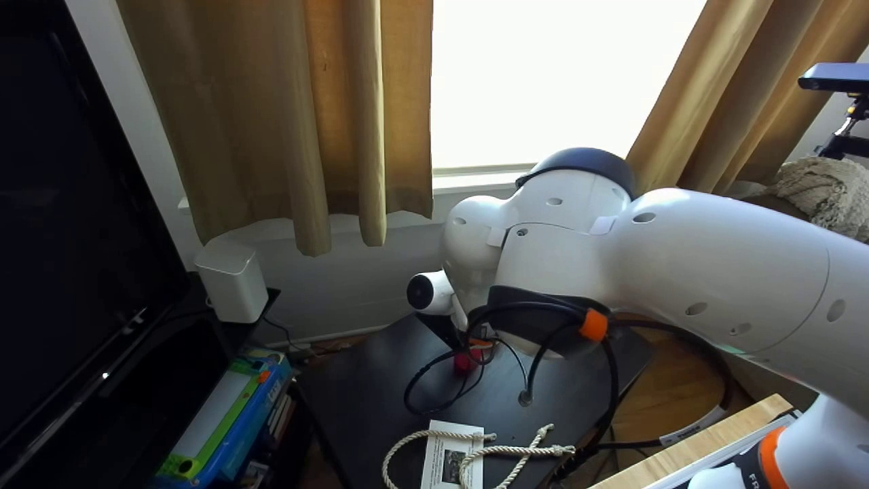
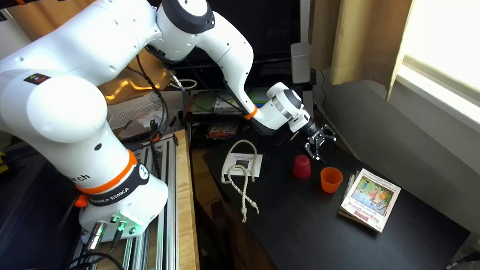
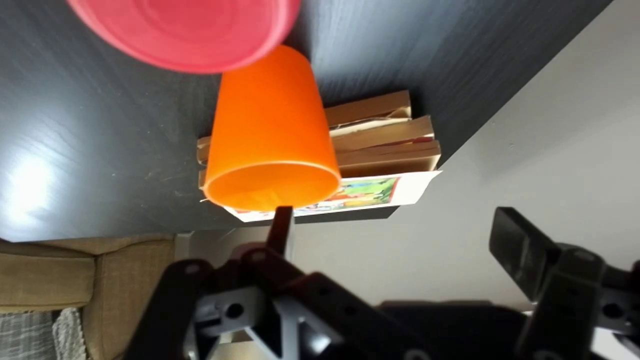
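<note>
Two cups on the dark worktop (image 2: 300, 221), close to the fingers (image 3: 521, 252): red cup (image 2: 302, 167), base-up by the look of it; orange cup (image 2: 331, 181), upright with mouth uncovered, just beside the red. Spread wide apart, with no grip on anything and no contact visible on either cup. In the wrist view, one fingertip across the orange rim, but only by overlap; depth there not readable.

Step in hand, by judgement: a reach near the cups, with fingers on a slant. For a clean approach, settle on a single cup and centre it in the gap; in the wrist view, both off to the same side of it. Bring the fingers nearer to vertical before any lowering, to avoid tipping a cup sideways. On the orange cup, probably best to straddle the whole body below the rim. On the red, aim low and square; tapered walls likely to slip out of a high pinch. Close slowly: light plastic, by judgement, prone to skid.

Watch the stack of books (image 2: 373, 197) just past the orange cup, and the wall (image 2: 375, 127) beyond the worktop edge. Farther off: rope (image 2: 244, 198) partly over a white card (image 2: 248, 162), well apart from the fingers and unlikely to hinder.
</note>
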Robot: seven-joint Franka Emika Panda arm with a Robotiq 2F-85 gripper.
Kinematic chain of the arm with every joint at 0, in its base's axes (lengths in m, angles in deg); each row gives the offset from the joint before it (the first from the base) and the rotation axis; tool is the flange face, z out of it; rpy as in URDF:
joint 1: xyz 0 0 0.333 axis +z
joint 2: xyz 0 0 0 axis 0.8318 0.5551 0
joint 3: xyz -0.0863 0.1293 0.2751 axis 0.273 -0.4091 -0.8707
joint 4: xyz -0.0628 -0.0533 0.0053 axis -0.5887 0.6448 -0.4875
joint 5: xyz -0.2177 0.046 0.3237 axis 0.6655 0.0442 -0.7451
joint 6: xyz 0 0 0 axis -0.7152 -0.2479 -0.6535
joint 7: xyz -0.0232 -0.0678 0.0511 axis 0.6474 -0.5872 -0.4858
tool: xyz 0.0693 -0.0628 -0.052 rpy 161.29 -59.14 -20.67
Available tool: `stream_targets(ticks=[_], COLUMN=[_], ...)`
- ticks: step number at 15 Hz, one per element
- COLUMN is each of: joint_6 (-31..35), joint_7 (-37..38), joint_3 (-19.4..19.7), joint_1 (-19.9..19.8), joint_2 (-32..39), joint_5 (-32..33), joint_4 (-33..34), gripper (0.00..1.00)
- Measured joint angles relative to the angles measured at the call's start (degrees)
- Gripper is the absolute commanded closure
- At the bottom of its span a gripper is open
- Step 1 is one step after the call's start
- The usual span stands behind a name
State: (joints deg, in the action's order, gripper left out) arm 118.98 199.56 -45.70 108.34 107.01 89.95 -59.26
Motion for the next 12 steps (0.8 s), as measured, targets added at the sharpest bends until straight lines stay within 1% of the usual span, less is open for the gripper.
stream_targets(ticks=[3, 5, 7, 12], joint_6=[9.72, 13.74, 15.56, 18.17], joint_7=[-1.85, -4.9, -9.48, -21.71], joint_3=[1.7, 2.04, 1.98, 0.71], joint_1=[-1.78, -3.52, -5.1, -7.79], joint_2=[0.03, 0.04, 0.05, 0.15], joint_5=[-0.25, -1.59, -4.4, -14.14], joint_4=[-1.96, -3.12, -4.17, -5.97], gripper=[0.0, 0.0, 0.0, 0.0])
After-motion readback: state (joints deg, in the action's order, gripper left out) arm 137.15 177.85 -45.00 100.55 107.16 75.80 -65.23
